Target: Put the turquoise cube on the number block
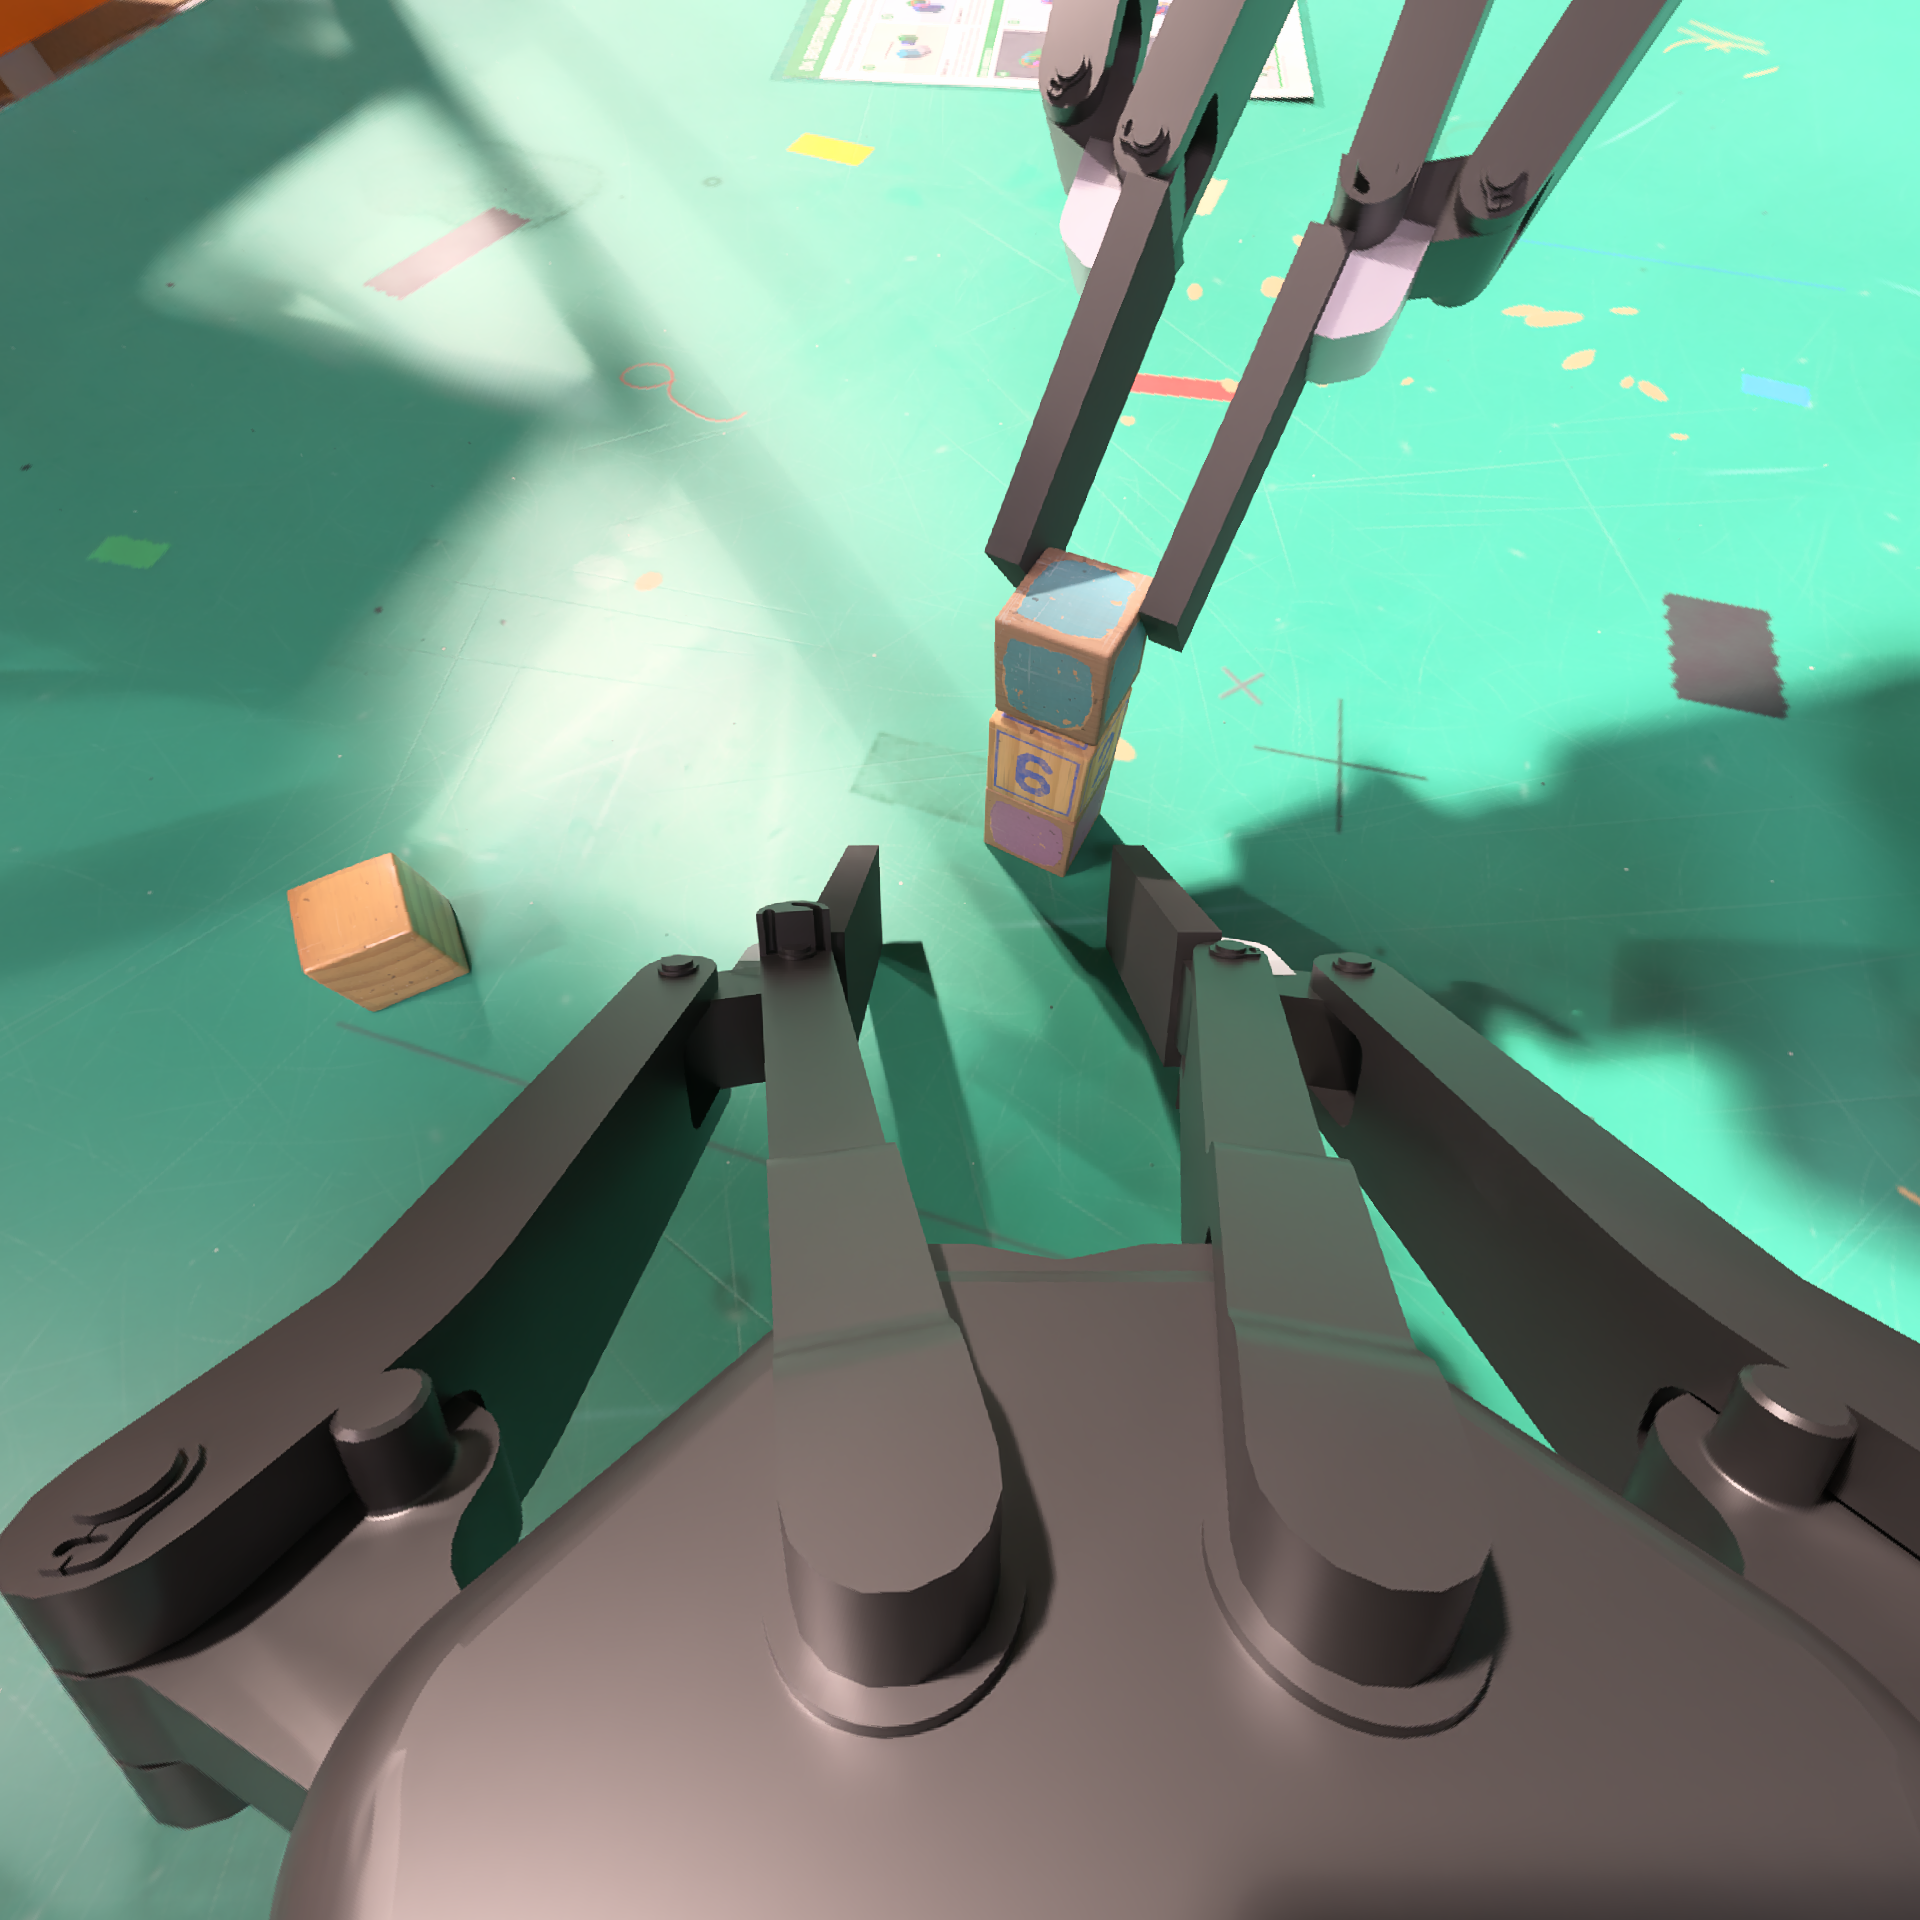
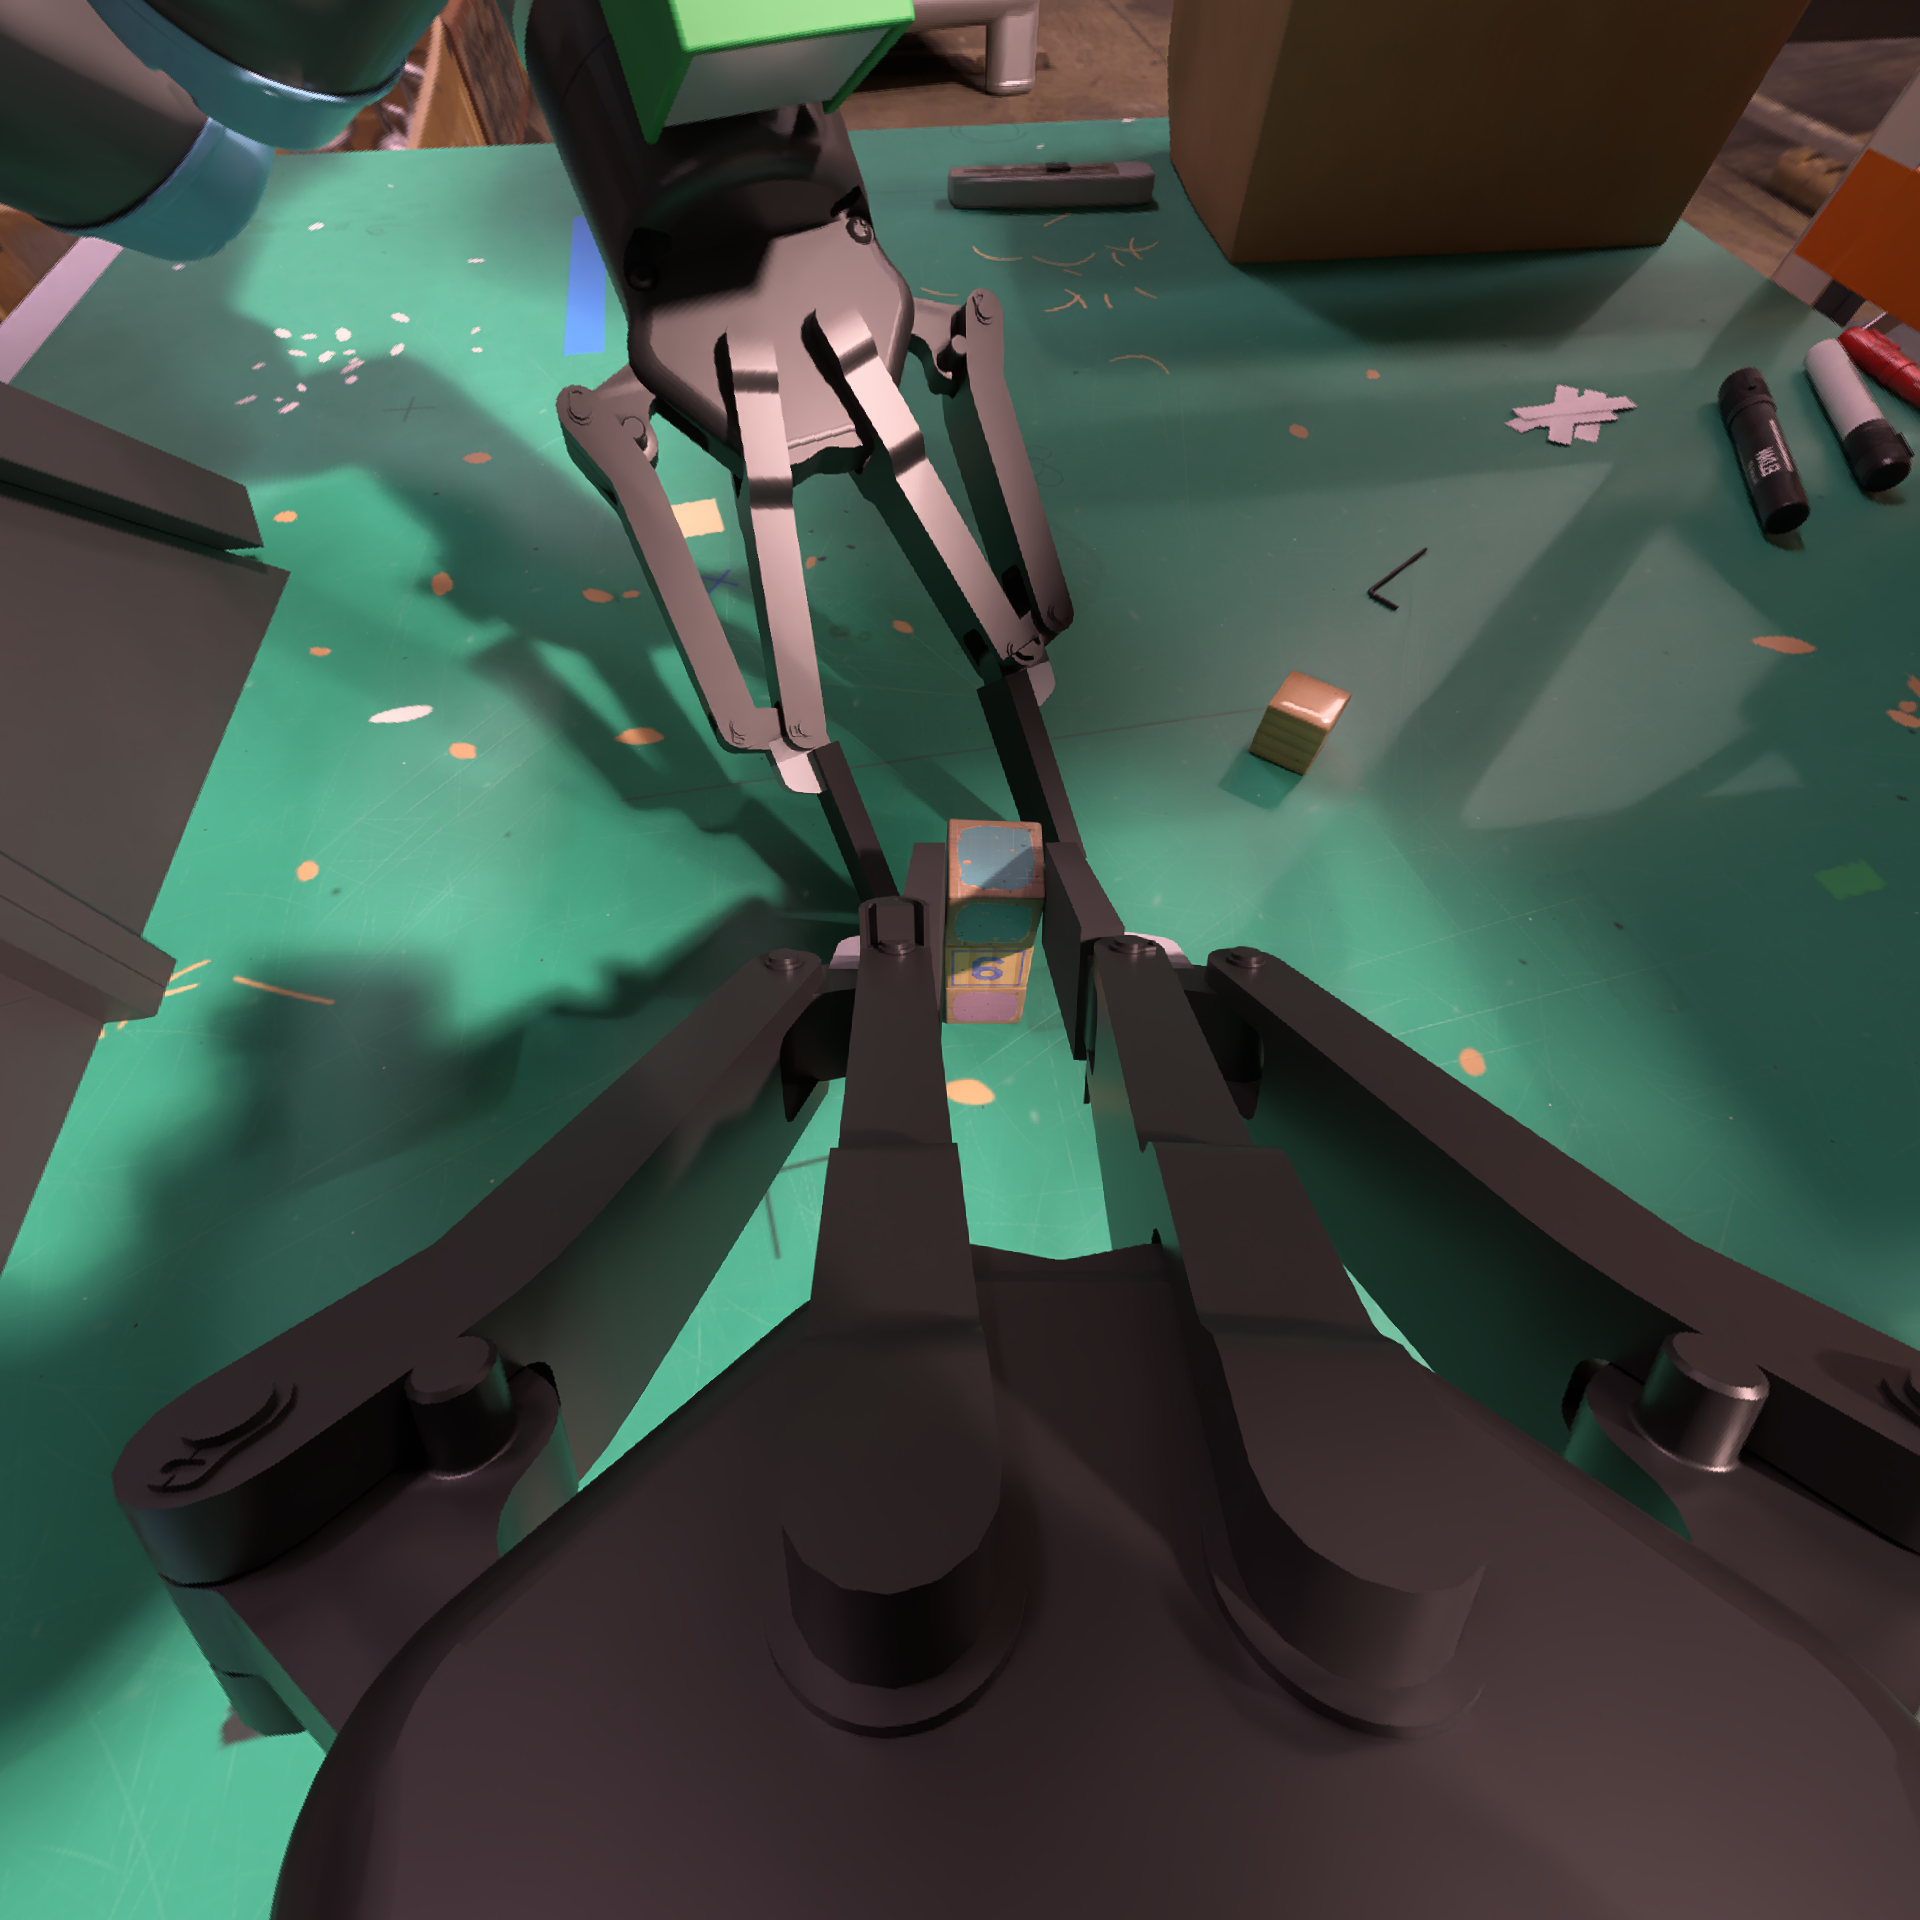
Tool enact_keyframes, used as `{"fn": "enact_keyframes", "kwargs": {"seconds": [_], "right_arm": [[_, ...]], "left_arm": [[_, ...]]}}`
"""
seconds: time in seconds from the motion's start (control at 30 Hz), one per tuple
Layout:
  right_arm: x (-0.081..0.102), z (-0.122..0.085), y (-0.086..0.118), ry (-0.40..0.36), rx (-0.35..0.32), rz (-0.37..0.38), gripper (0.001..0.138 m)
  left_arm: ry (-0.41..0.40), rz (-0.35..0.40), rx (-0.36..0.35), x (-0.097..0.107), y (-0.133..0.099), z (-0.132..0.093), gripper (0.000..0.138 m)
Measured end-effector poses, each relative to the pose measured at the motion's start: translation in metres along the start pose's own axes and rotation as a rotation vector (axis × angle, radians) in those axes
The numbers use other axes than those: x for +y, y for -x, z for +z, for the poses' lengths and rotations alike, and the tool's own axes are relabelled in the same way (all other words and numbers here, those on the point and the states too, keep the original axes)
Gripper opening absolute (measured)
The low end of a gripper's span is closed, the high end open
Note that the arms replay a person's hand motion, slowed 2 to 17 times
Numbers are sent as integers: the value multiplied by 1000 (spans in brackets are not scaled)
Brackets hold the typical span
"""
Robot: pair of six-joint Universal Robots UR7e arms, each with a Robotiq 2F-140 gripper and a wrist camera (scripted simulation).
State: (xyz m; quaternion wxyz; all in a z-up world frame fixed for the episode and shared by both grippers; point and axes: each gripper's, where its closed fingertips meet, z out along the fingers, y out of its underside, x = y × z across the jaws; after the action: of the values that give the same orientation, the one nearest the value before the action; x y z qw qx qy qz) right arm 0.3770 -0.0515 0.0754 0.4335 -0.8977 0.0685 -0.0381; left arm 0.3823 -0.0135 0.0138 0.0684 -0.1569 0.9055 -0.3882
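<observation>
The turquoise cube [image 1: 1070, 634] sits on top of the number block [image 1: 1034, 774], which stands on a pink block [image 1: 1027, 836], making a three-high stack on the green table. My right gripper [image 1: 1091, 597] comes down from above with a finger on each side of the turquoise cube, shut on it. In the right wrist view the cube [image 2: 992, 862] lies between the right gripper's [image 2: 992, 914] fingers, above the number block [image 2: 987, 968]. My left gripper [image 1: 997, 904] is open and empty, just in front of the stack's base.
A plain wooden cube [image 1: 374, 930] lies left of the stack; it also shows in the right wrist view [image 2: 1299, 720]. A cardboard box [image 2: 1455, 125], markers [image 2: 1766, 457], a hex key [image 2: 1397, 577] and grey slabs [image 2: 104, 623] stand around the table edges.
</observation>
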Motion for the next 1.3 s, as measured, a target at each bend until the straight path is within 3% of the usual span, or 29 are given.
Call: {"fn": "enact_keyframes", "kwargs": {"seconds": [1.3], "right_arm": [[1, 1, -1, 6, 7, -9, 26]], "left_arm": [[0, 0, 0, 0, 0, 0, 59]]}}
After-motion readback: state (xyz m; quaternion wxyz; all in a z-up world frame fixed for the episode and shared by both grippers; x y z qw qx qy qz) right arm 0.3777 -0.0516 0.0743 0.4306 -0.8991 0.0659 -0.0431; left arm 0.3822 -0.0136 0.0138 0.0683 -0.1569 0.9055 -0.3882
